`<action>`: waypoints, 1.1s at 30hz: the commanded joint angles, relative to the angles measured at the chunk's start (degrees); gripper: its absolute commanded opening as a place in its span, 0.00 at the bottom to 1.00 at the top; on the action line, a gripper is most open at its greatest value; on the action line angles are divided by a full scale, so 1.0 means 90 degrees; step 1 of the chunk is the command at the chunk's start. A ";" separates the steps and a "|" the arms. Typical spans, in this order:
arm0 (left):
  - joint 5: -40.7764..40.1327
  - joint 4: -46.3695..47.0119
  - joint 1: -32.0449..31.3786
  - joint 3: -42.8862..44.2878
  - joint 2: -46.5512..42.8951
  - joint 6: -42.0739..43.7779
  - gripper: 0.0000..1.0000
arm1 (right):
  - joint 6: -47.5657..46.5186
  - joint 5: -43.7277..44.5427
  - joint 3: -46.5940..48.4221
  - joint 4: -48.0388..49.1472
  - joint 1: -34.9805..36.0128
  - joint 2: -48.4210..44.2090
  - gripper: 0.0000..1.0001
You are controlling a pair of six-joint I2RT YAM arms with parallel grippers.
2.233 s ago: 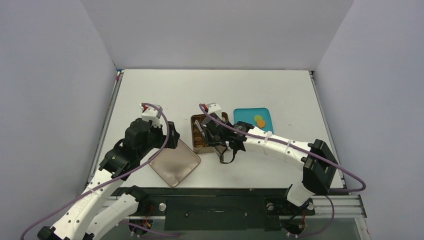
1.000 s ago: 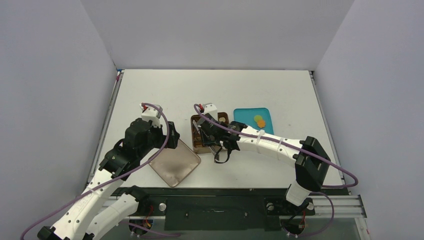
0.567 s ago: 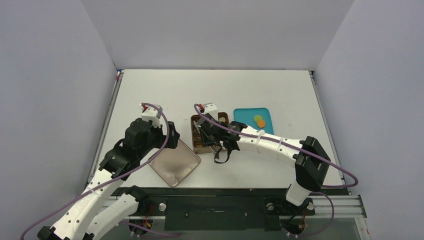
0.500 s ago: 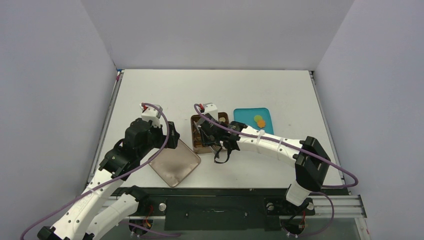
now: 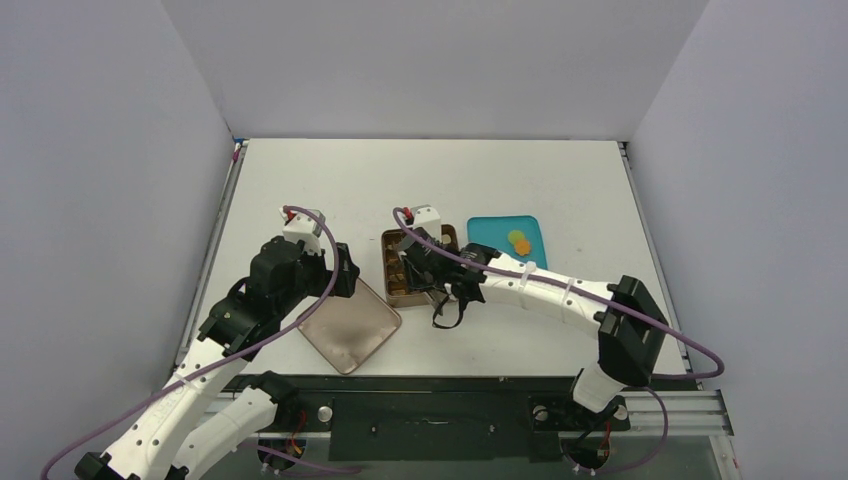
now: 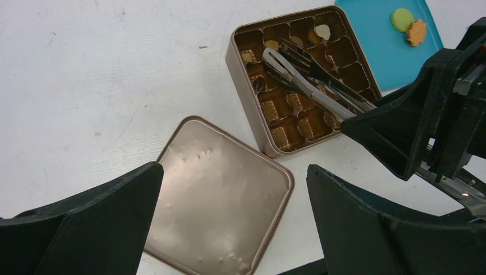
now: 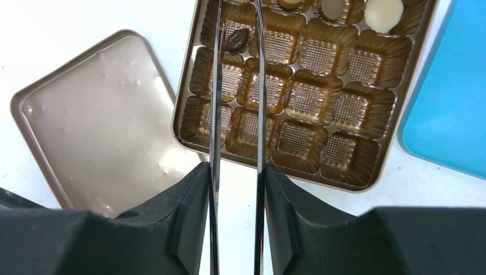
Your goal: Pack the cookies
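Note:
An open gold tin (image 5: 392, 293) lies at mid-table, and its rim (image 7: 355, 186) fills the right wrist view. In its compartments lie a dark leaf-shaped cookie (image 7: 236, 39) and a cream one (image 7: 383, 12). A green cookie (image 6: 402, 19) and an orange cookie (image 6: 416, 31) rest on the blue tray (image 5: 528, 226). My right gripper (image 7: 236, 172) (image 5: 428, 272) is shut on long metal tweezers (image 7: 259, 114). Their arms stand apart over the tin, with the dark cookie between them. My left gripper (image 6: 234, 172) (image 5: 345, 272) hangs open above the tin's lid (image 6: 218, 200).
The lid (image 5: 350, 325) lies upside down just left of the tin, near the table's front edge. The blue tray (image 7: 453, 114) sits right of the tin, close to it. Grey walls close in the table on three sides.
My right wrist has shifted slightly right over the tin, and the tweezers' arms have spread a little. The left arm has not moved.

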 commanded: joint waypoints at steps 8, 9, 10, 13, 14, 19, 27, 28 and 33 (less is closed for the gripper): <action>-0.0064 0.0131 0.0032 0.0077 -0.0024 -0.0005 0.97 | 0.0048 0.0563 -0.0423 -0.0125 -0.0207 -0.1400 0.36; -0.0063 0.0132 0.0032 0.0077 -0.0029 -0.0005 0.97 | 0.0049 0.0577 -0.0497 -0.0149 -0.0240 -0.1562 0.36; -0.0068 0.0129 0.0032 0.0077 -0.0029 -0.0005 0.97 | 0.0044 0.0619 -0.0534 -0.0201 -0.0313 -0.1638 0.37; -0.0073 0.0131 0.0032 0.0077 -0.0028 -0.0005 0.97 | 0.0048 0.0693 -0.0764 -0.0324 -0.0532 -0.2065 0.38; -0.0073 0.0128 0.0032 0.0075 -0.0033 -0.0005 0.97 | 0.0054 0.0707 -0.0809 -0.0374 -0.0583 -0.2246 0.38; -0.0067 0.0132 0.0032 0.0076 -0.0031 -0.0001 0.97 | 0.0096 0.0761 -0.1224 -0.0577 -0.0964 -0.2888 0.39; -0.0045 0.0141 0.0032 0.0069 -0.0051 -0.0005 0.97 | 0.0344 0.1017 -0.1826 -0.1063 -0.1502 -0.3678 0.42; -0.0039 0.0137 0.0032 0.0075 -0.0053 -0.0005 0.97 | 0.0411 0.1048 -0.1915 -0.1106 -0.1541 -0.3748 0.42; -0.0011 0.0135 0.0032 0.0077 -0.0089 -0.0005 0.97 | 0.0581 0.1202 -0.2268 -0.1317 -0.1892 -0.3945 0.44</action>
